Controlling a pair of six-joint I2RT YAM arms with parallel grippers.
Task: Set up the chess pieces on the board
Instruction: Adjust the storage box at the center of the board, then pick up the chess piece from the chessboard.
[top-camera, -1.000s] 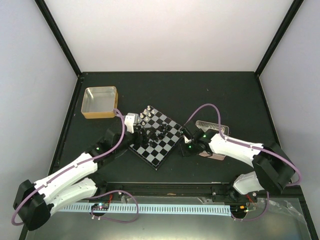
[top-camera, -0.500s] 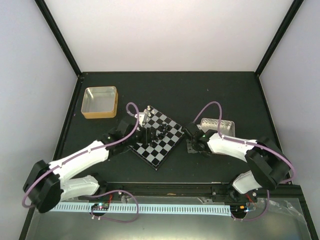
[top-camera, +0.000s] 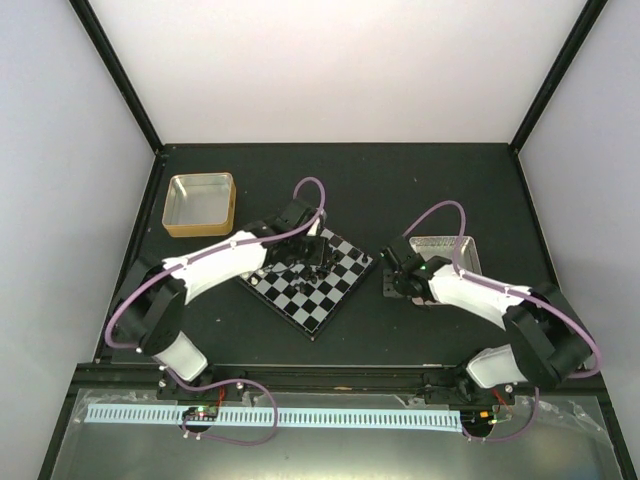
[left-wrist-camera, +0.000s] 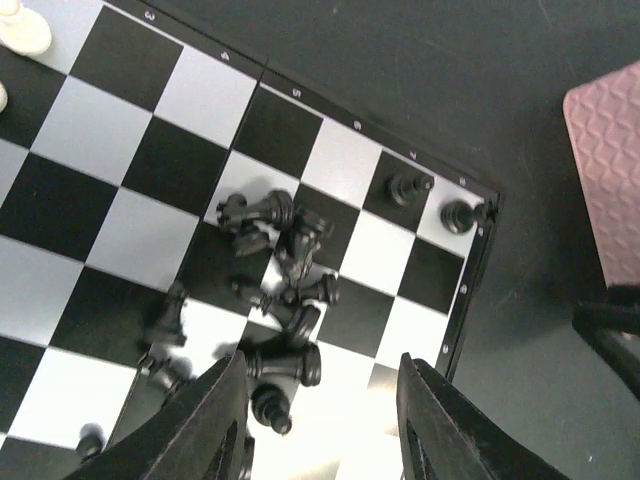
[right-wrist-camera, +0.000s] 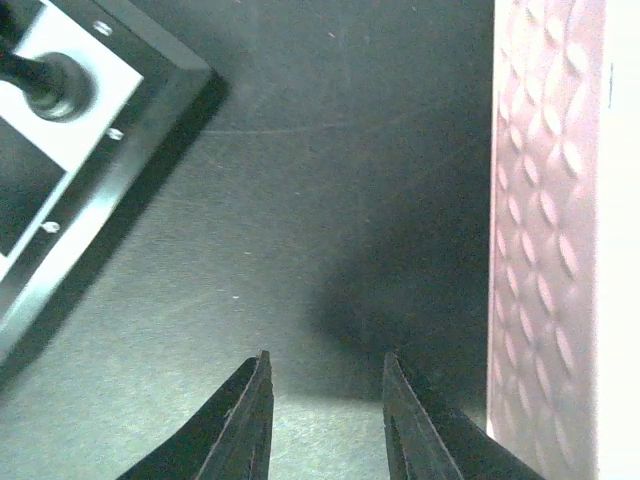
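The board (top-camera: 312, 292) lies tilted in the middle of the table. In the left wrist view a heap of black chess pieces (left-wrist-camera: 282, 285) lies toppled on the board (left-wrist-camera: 120, 160). Two more black pieces (left-wrist-camera: 405, 187) stand on its edge squares, and a white piece (left-wrist-camera: 22, 30) stands at the top left. My left gripper (left-wrist-camera: 320, 400) (top-camera: 318, 245) hovers open over the heap's near side, with one fallen black piece (left-wrist-camera: 285, 364) next to its left finger and nothing held. My right gripper (right-wrist-camera: 325, 375) (top-camera: 393, 280) is open and empty above bare table, between the board's corner (right-wrist-camera: 95, 150) and a pink tray.
A gold-rimmed metal tray (top-camera: 200, 205) sits at the back left. The pink-rimmed tray (top-camera: 440, 250) (right-wrist-camera: 545, 230) is right beside my right gripper. A black piece (right-wrist-camera: 55, 85) stands on the board's corner square nearest that gripper.
My left arm has swung from the board's left side across to its far right part, its jaws narrowing. My right gripper has drawn back from the board toward the pink tray.
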